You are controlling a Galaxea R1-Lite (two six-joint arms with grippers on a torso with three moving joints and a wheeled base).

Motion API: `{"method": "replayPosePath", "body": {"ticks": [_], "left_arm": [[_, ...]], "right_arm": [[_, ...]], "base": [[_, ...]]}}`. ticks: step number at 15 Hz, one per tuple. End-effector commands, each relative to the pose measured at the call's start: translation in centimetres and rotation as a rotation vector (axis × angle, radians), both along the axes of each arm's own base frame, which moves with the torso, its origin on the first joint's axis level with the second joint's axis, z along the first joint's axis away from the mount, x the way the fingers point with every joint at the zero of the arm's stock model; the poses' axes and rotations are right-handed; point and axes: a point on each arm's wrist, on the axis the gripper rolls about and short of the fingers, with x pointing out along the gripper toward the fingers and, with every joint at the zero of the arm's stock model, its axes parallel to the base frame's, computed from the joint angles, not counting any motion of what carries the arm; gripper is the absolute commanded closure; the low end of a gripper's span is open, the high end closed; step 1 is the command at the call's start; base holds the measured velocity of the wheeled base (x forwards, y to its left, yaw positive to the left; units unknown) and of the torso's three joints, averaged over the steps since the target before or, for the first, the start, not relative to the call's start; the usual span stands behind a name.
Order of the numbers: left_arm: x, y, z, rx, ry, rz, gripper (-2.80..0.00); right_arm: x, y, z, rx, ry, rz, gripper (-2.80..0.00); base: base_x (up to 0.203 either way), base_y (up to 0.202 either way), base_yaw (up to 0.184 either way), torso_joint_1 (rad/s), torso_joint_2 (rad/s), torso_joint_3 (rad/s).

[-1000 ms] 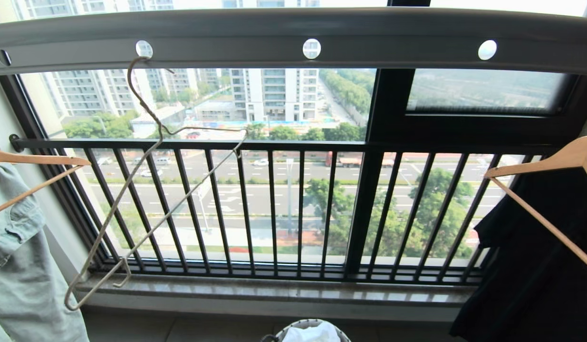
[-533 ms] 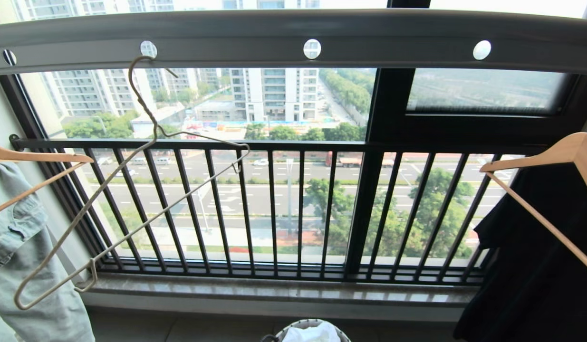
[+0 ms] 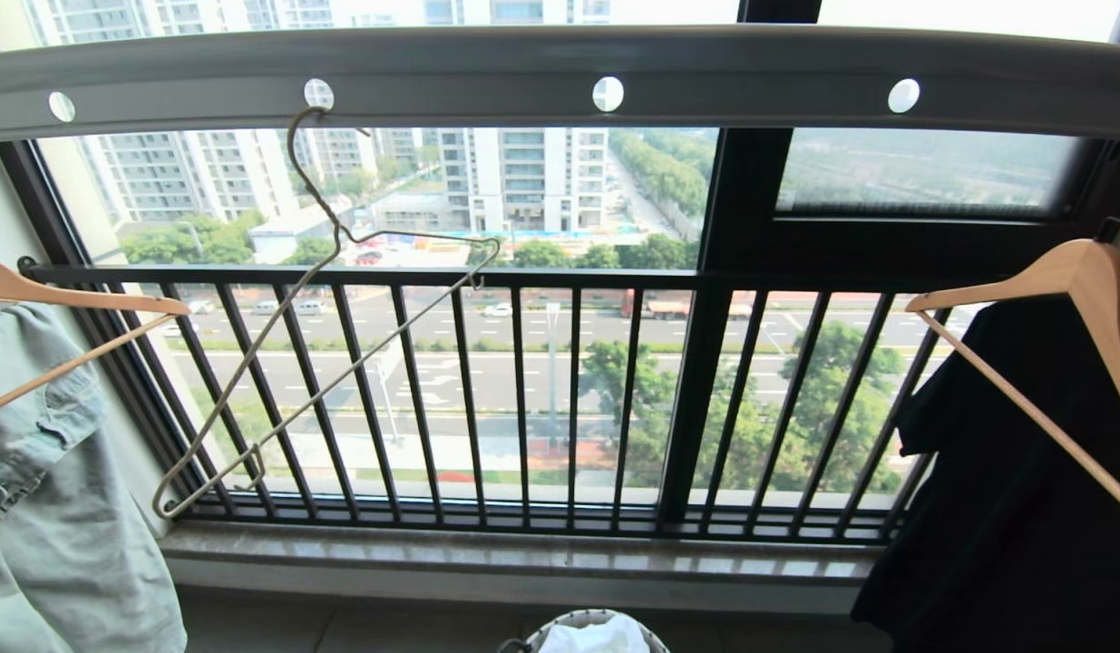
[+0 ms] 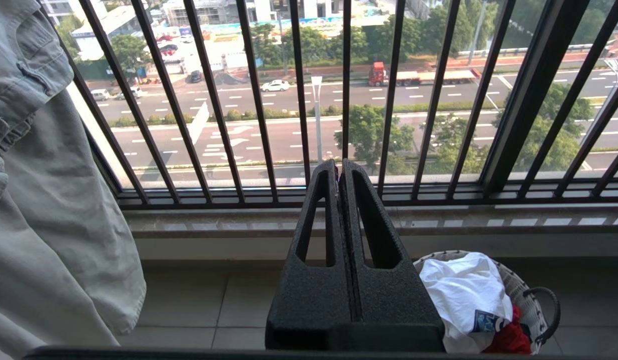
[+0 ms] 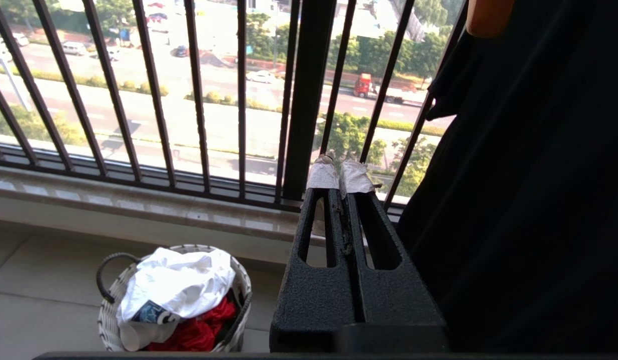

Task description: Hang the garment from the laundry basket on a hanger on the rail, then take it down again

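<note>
Wire hanger (image 3: 328, 313) has swung on the rail (image 3: 560, 77); view shifts too. T-shirt (image 4: 464, 290) sits in basket (image 4: 521, 287). Left hand (image 4: 340, 170) and right hand (image 5: 339, 172) clenched, empty: nothing started.

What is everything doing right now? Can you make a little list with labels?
T-shirt: white T-shirt lies crumpled in the basket, on top of a red cloth
Wire hanger: wire hanger hooked in a hole of the rail, empty, hanging tilted
Left claw: left claw shut, holding nothing
Right claw: right claw shut, holding nothing
Sides: jeans jacket on the left, black garment on the right, both on wooden hangers
</note>
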Motion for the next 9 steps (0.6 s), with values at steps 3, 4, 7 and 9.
{"method": "replayPosePath", "body": {"ticks": [3,4,7,9], "left_arm": [[0.0,0.0,-0.02,-0.01,0.0,0.002,0.0],[0.0,0.0,-0.03,-0.01,0.001,0.002,0.0],[0.0,0.0,-0.01,-0.011,0.0,0.001,0.0],[0.0,0.0,-0.01,-0.01,0.0,0.0,0.0]], "right_arm": [[0.01,0.0,0.0,-0.003,0.002,0.001,0.0],[0.01,0.0,0.0,-0.002,0.002,0.001,0.0],[0.01,0.0,0.0,0.007,0.002,0.001,0.0],[0.01,0.0,0.0,0.007,0.002,0.001,0.0]], "base": [[0.0,0.0,0.0,0.0,0.0,0.0],[0.0,0.0,0.0,0.0,0.0,0.0],[0.0,0.0,0.0,0.0,0.0,0.0],[0.0,0.0,0.0,0.0,0.0,0.0]]}}
